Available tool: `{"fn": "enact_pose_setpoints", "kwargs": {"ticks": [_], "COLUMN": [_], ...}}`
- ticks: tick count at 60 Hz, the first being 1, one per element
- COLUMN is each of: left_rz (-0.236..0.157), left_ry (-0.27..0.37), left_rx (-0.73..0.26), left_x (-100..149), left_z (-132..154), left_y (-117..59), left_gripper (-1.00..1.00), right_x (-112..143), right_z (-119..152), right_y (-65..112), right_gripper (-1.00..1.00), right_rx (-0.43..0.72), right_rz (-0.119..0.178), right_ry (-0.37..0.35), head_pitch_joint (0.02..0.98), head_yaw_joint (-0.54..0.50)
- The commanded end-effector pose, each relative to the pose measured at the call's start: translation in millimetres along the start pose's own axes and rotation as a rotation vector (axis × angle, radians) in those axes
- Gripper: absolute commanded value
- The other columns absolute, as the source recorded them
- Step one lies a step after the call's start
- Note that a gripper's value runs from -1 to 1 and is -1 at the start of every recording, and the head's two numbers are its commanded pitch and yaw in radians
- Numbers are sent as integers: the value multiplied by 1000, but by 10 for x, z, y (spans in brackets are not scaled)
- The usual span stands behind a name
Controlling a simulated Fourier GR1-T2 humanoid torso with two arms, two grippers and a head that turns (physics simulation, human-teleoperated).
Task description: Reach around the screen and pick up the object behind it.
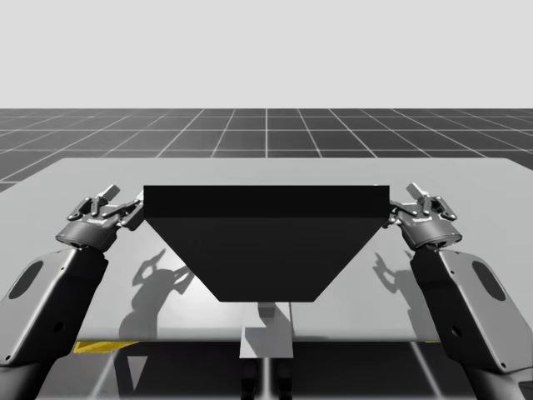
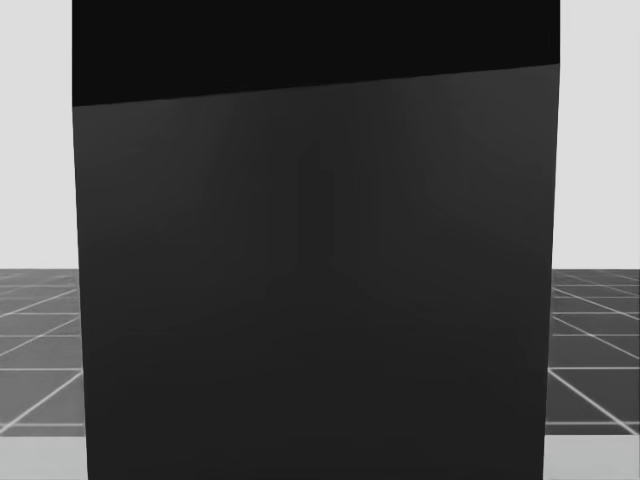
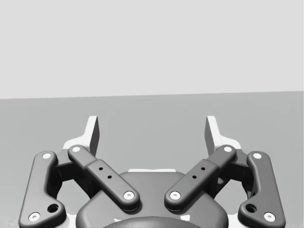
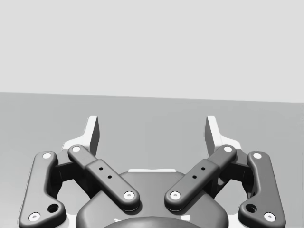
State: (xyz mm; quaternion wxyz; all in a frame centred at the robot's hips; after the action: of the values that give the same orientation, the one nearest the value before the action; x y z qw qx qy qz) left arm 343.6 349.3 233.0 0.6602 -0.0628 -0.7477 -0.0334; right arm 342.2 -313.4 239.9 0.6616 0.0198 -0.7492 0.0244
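Note:
A tall black screen [image 1: 266, 242] stands across the middle of the grey table [image 1: 483, 183] and blocks the head view as a dark panel [image 2: 315, 280]. Whatever lies behind it is hidden. My left gripper [image 1: 110, 202] hovers at the screen's left end, and my right gripper [image 1: 423, 202] at its right end. In the left wrist view my left gripper [image 3: 152, 130] is open with bare table ahead and nothing between its fingers [image 3: 93, 133]. My right gripper [image 4: 152, 130] is likewise open over bare table, its fingers [image 4: 212, 133] wide apart.
The table's far edge [image 1: 266, 160] meets a dark gridded floor [image 1: 266, 129]. A yellow strip [image 1: 96, 345] shows under the front edge at the left. Grey table surface stretches on both sides of the screen.

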Motion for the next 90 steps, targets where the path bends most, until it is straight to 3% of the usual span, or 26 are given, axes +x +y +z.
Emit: {"fn": "enact_pose_setpoints", "kwargs": {"ticks": [1, 5, 9, 13, 17, 27, 34, 39, 42, 45, 48, 49, 53, 59, 64, 70, 72, 80, 90], "left_rz": [-3, -4, 8, 10, 9, 9, -36, -72, -86, -74, -67, -48, -83, -101, -107, -120, -121, -141, -163], "left_ry": [1, 3, 20, 71, 121, 181, 229, 274, 308, 358, 375, 415, 423, 432, 431, 429, 427, 420, 404], "left_rx": [-1, -2, -23, -80, -151, -431, -652, -715, -747, -773, -788, -797, -809, -813, -816, -824, -827, -831, -837], "left_x": [-3, -5, -6, -18, -21, 71, 104, 92, 83, 74, 64, 52, 8, -32, -43, -57, -61, -68, -47], "left_z": [-3, -2, 3, 22, 62, 293, 523, 621, 666, 704, 714, 724, 724, 713, 701, 688, 688, 701, 731], "left_y": [1, -3, -13, -15, -18, -14, 78, 162, 202, 243, 261, 273, 276, 254, 223, 176, 165, 127, 97], "left_gripper": [-1000, -1000, -1000, -1000, -1000, -1000, -1000, -1000, -1000, -1000, -1000, -1000, -1000, -1000, -1000, -1000, -1000, -1000, -1000], "right_x": [-4, 3, 9, 36, 33, 36, 36, 27, 16, -12, -30, -47, -90, -161, -211, -310, -350, -482, -671], "right_z": [15, 31, 39, 73, 101, 301, 516, 642, 694, 723, 737, 747, 748, 718, 654, 490, 431, 247, 106], "right_y": [11, 35, 41, 55, 71, 220, 305, 318, 308, 288, 265, 239, 194, 149, 154, 247, 293, 469, 645], "right_gripper": [-1000, -1000, -1000, -1000, -1000, -1000, -1000, -1000, -1000, -1000, -1000, -1000, -1000, -1000, -1000, -1000, -1000, -1000, -1000], "right_rx": [-13, 47, 108, 175, 221, 508, 738, 862, 916, 916, 914, 913, 902, 866, 860, 865, 862, 905, 934], "right_rz": [25, -5, 7, -38, -8, -19, -4, -5, -20, -27, -8, -7, 12, 31, 8, -7, 8, 34, 18], "right_ry": [10, 25, 43, 56, 48, 55, 95, 143, 215, 287, 297, 326, 333, 317, 303, 294, 262, 280, 283], "head_pitch_joint": [83, 83, 84, 85, 86, 92, 94, 94, 92, 92, 92, 92, 94, 97, 98, 100, 101, 106, 116], "head_yaw_joint": [-8, -7, -7, -10, -12, -10, -10, -9, -6, -6, -7, -7, -8, -12, -15, -21, -23, -22, -18]}}
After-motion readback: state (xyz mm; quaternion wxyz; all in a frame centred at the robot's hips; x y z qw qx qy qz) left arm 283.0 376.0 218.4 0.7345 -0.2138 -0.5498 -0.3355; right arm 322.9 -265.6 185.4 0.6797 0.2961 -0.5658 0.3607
